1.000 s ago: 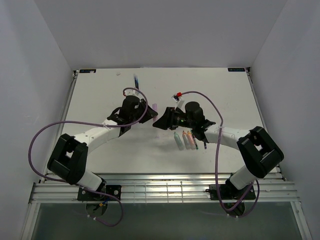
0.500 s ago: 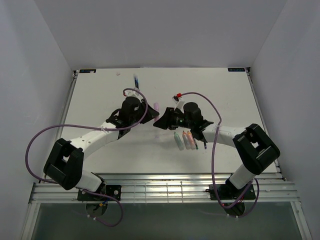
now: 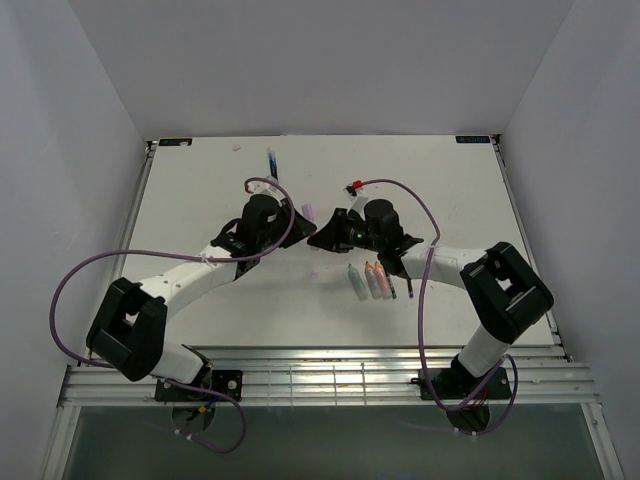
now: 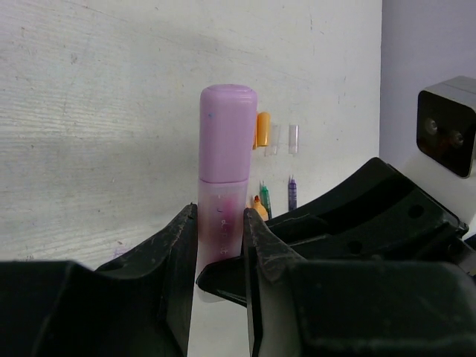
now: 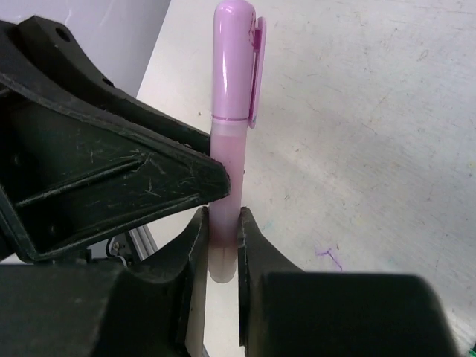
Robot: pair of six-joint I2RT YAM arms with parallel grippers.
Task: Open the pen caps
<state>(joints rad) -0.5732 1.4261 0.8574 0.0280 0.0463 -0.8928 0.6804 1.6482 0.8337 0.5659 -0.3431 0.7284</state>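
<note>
Pink pen (image 4: 225, 193) is getting clamped twice: left gripper (image 4: 219, 227) squeezing its barrel from 9 o'clock, right gripper (image 5: 222, 227) from 3 o'clock, likely bracing to pull the cap (image 4: 228, 134).

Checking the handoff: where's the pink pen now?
Top view centre: pink pen pinched between left gripper and right gripper, just beyond the row of pens.

A robotics lab test cell: plain white walls (image 3: 320, 60) box in a white table (image 3: 470, 190) with two cabled arms (image 3: 180, 275).
</note>
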